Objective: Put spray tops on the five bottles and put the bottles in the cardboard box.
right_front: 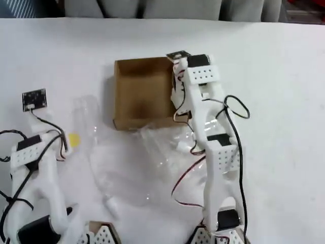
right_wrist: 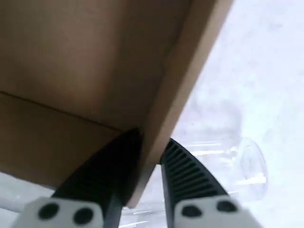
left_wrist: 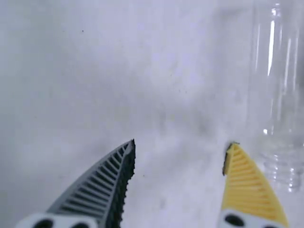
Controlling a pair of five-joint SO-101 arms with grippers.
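- One brown open-topped cardboard box (right_front: 142,96) sits upper centre in the high view. The right gripper (right_wrist: 152,138) pinches its right wall, one finger inside and one outside.
- Clear plastic bottles (right_front: 152,147) lie heaped just below the box, too overlapped to count.
- One lone clear bottle (right_front: 85,114) lies at left, its long axis up-down the frame, just beside the spread left gripper (left_wrist: 181,143).

The white table (right_front: 274,76) carries an open cardboard box (right_front: 118,96) near its middle. Clear plastic bottles (right_front: 127,173) lie jumbled just in front of the box. A lone bottle (right_front: 85,114) sits beside it on the left arm's side. A small white spray top (right_front: 111,206) lies nearer the front edge.
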